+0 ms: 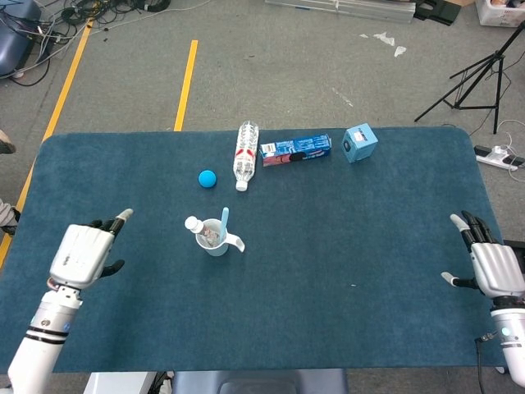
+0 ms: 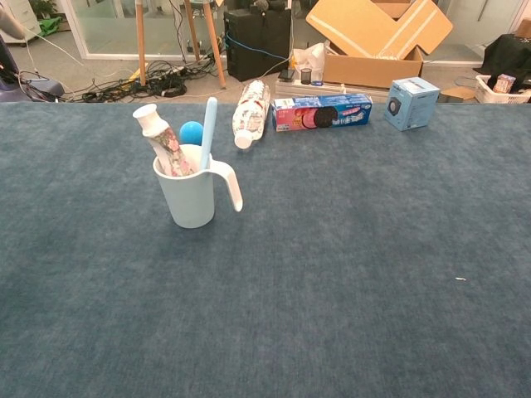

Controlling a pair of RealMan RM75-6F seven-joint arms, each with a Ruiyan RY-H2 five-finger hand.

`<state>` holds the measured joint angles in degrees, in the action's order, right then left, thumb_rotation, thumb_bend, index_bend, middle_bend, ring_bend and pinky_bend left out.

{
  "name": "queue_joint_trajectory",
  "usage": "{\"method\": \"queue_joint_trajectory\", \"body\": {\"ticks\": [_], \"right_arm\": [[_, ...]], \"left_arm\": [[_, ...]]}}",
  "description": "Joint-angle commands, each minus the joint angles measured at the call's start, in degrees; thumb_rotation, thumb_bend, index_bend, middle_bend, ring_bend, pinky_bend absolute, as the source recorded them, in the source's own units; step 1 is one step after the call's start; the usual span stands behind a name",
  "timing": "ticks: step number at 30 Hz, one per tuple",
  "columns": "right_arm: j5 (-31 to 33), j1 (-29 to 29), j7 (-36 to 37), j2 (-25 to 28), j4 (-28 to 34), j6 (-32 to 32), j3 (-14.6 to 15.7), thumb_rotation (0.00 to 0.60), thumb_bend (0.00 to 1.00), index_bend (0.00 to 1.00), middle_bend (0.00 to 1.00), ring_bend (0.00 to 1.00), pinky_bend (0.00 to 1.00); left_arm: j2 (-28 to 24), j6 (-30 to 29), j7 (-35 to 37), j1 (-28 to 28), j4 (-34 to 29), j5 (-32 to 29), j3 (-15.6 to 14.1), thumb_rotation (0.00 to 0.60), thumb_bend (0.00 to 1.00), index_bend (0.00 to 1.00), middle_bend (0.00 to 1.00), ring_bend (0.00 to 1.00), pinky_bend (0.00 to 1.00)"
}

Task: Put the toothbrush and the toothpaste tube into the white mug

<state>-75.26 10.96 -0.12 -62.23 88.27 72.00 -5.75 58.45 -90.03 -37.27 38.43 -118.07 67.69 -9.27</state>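
The white mug (image 1: 216, 244) (image 2: 192, 201) stands upright on the blue table left of centre, handle to the right. A toothpaste tube (image 2: 163, 141) (image 1: 199, 227) leans in it, white cap up and to the left. A light blue toothbrush (image 2: 207, 132) (image 1: 224, 218) stands in it too. My left hand (image 1: 84, 251) hovers well left of the mug, open, fingers spread, holding nothing. My right hand (image 1: 490, 263) hovers open at the table's right edge. Neither hand shows in the chest view.
At the back lie a blue ball (image 1: 207, 177), a plastic bottle (image 1: 244, 153) on its side, a blue cookie box (image 1: 295, 150) and a small blue cube box (image 1: 359, 142). A tripod (image 1: 480, 74) stands off the table at the right.
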Motion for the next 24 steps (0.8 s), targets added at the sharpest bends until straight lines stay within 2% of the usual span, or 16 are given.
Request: {"method": "queue_joint_trajectory", "body": {"ticks": [1,4,7,10,24], "right_arm": [[0.0,-0.1,-0.4,0.0,0.2,0.4,-0.1,0.600,0.01,0.11,0.04,0.01,0.40],[-0.2,-0.4,-1.0,-0.1,0.4,1.2,-0.2,0.600,0.01,0.11,0.04,0.01,0.40],[-0.5,-0.6,-1.7,-0.1,0.7,2.0,-0.2,0.600,0.01,0.11,0.04,0.01,0.40],[-1.1,-1.0,-2.5,-0.2,1.0,3.3,-0.2,0.600,0.02,0.11,0.04,0.01,0.40],[-0.9,-1.4,-2.8,-0.2,1.1,3.7,-0.3,0.600,0.01,0.11,0.04,0.01,0.40]], "left_arm": [[-0.1,-1.7,10.4,-6.1,6.7,5.8,-2.2,0.600,0.00,0.18,0.30,0.31,0.38],[0.8,-2.2,15.2,-9.2,10.7,7.9,-1.9,0.600,0.02,0.20,0.29,0.28,0.31],[1.9,-2.7,18.5,-11.8,13.9,8.9,-1.3,0.600,0.12,0.23,0.29,0.28,0.30],[3.1,-3.1,22.2,-14.5,16.9,9.1,-0.6,0.600,0.19,0.24,0.29,0.28,0.30],[7.2,-3.5,33.2,-23.1,28.4,11.8,2.0,0.600,0.19,0.28,0.31,0.28,0.30]]}}
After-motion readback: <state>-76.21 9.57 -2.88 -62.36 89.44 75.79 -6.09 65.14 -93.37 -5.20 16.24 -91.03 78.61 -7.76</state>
